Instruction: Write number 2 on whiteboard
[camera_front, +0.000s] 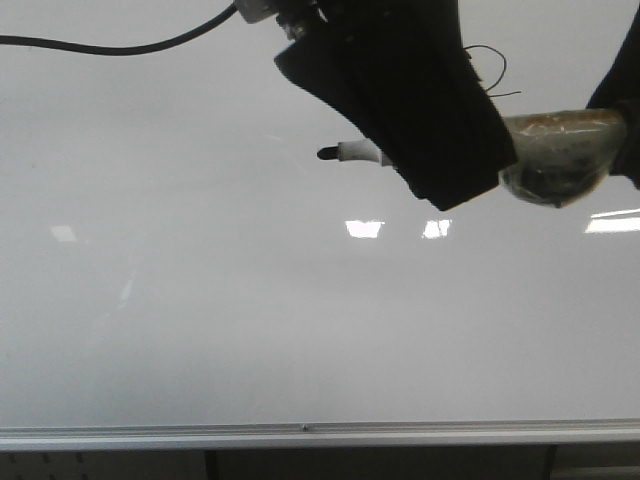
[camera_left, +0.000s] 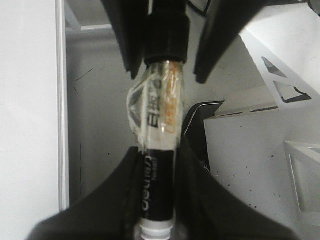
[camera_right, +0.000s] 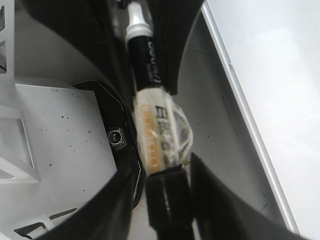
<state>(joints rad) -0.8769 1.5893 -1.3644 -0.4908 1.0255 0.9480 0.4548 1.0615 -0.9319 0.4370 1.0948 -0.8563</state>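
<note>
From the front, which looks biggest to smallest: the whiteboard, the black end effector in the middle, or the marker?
1. whiteboard
2. left end effector, though nearness to the camera enlarges it
3. marker, partly hidden

Ceiling-light glare (camera_front: 364, 229); speckled grey floor (camera_left: 100, 145) below.

The front view is evenly lit but soft, and the large glossy pale grey-white whiteboard (camera_front: 200, 330) carries bright rectangular glare patches from overhead lights. Both wrist views are blurred close-up; the black hand parts near the lens are dark and out of focus.
</note>
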